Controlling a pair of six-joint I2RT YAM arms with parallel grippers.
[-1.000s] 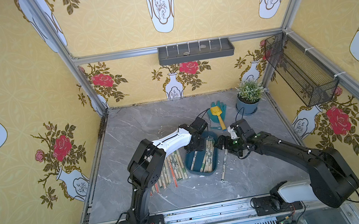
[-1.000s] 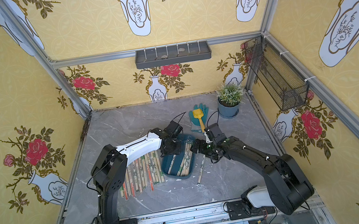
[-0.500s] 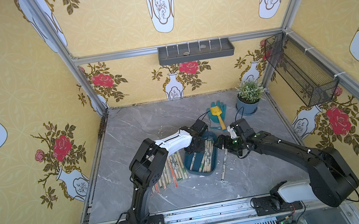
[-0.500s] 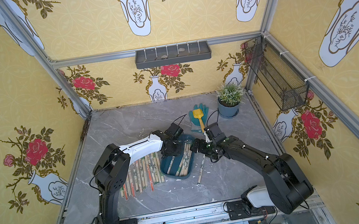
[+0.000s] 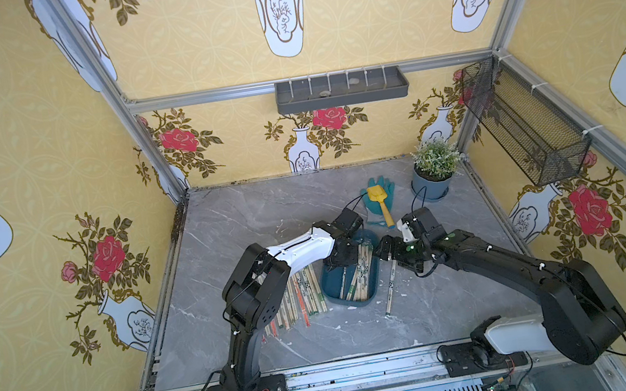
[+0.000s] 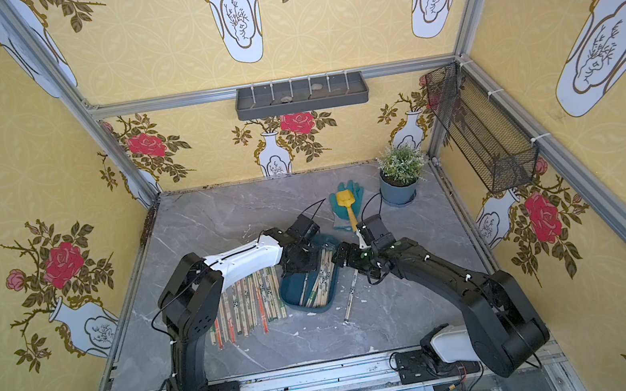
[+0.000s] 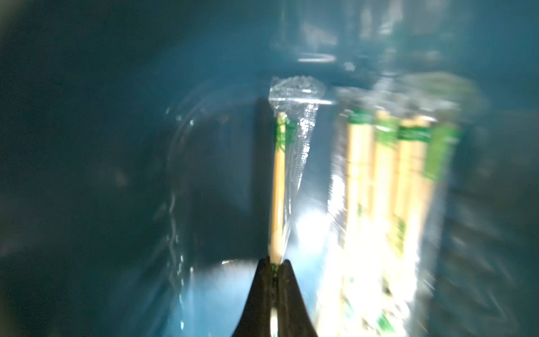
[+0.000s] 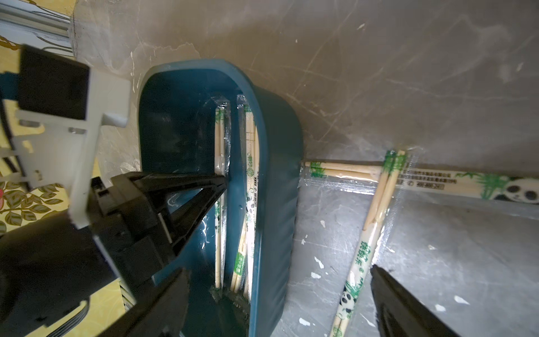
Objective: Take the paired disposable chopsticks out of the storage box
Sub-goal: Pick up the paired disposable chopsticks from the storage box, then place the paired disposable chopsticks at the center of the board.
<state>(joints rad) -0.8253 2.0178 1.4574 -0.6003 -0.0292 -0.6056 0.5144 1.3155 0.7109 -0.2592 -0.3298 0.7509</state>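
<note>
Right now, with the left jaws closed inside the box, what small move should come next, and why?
Probably lift straight up. The left jaws are shut on one wrapped chopstick pair inside the storage box, so raising it should clear the wall before carrying it to the row of pairs beside it.

A robot-lab booth dressed like a home — rose-and-vase wallpaper panels (image 5: 196, 45) in an aluminium frame (image 5: 204, 96), a marble-look worktop (image 5: 247, 219), left arm (image 5: 302, 248) and right arm (image 5: 502, 260) bolted to a rail (image 5: 371, 370) along its front edge.
</note>
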